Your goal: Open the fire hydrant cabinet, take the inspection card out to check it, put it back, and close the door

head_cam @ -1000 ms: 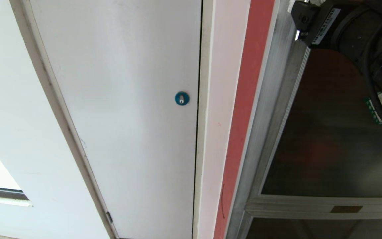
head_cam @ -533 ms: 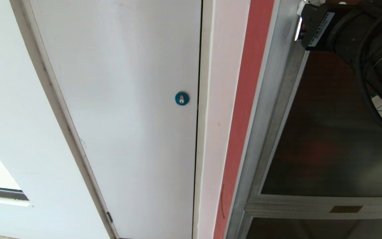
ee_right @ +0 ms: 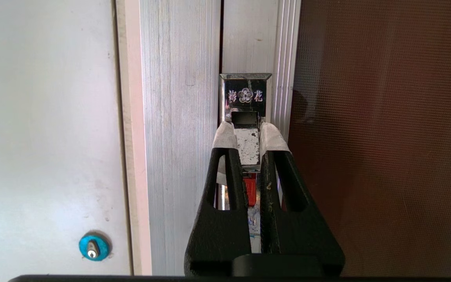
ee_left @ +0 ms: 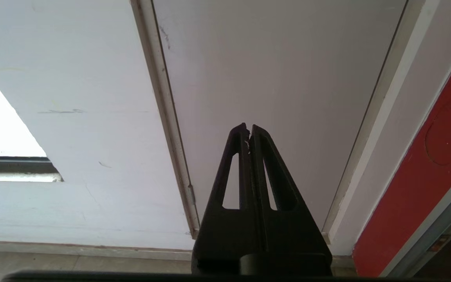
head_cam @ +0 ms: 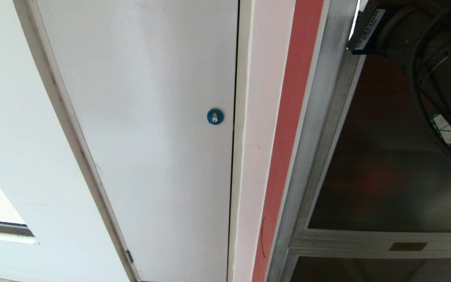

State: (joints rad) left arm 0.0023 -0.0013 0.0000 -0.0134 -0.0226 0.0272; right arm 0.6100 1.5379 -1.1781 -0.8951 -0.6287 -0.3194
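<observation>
The fire hydrant cabinet's aluminium frame [head_cam: 327, 117] runs up the right of the head view. Its door [ee_right: 382, 137], a dark tinted pane, stands closed, with a corner of the green-bordered sticker [head_cam: 450, 135] showing. At the door's edge sits a chrome latch [ee_right: 245, 92] with a small red piece [ee_right: 250, 188] below it. My right gripper [ee_right: 247, 135] points at the door edge. Its taped fingertips [ee_right: 224, 135] are shut on the latch's chrome tab. The right wrist [head_cam: 401, 31] fills the head view's top right corner. The inspection card is partly hidden.
Left of the cabinet are a red strip [head_cam: 292, 117] and a plain white door [head_cam: 151, 137] with a round blue lock [head_cam: 215, 116]. My left gripper [ee_left: 248, 129] hangs parked and shut, low in front of that white door.
In the head view my right wrist has shifted slightly up and to the left. Nothing else has moved.
</observation>
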